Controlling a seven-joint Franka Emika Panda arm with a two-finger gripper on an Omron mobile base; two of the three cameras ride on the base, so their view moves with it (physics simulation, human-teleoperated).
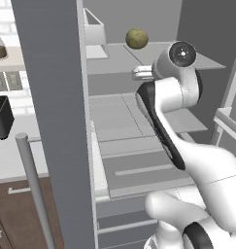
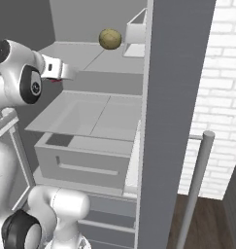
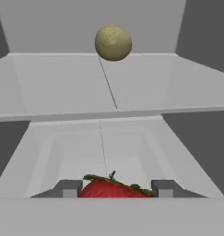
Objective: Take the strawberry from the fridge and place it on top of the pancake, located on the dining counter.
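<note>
Strawberry (image 3: 114, 189), small, bright red and green-capped, is pinched between the dark two-finger gripper (image 3: 115, 189). An olive-green round fruit (image 3: 113, 43) is seen on the grey fridge's pale shelf (image 3: 145, 85) beyond.

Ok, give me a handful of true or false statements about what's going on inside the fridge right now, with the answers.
1. The strawberry sits between the two fingertips of the gripper. True.
2. The olive-green round fruit rests on the upper shelf, toward the back of the fridge. True.
3. The gripper is shut on the olive-green round fruit. False: that fruit lies apart on the shelf, well beyond the gripper, which is shut on the strawberry.
4. The fridge doors are closed. False: they stand open, with shelves and a drawer exposed.
5. The strawberry is green all over. False: it is bright red with green leaves.
</note>
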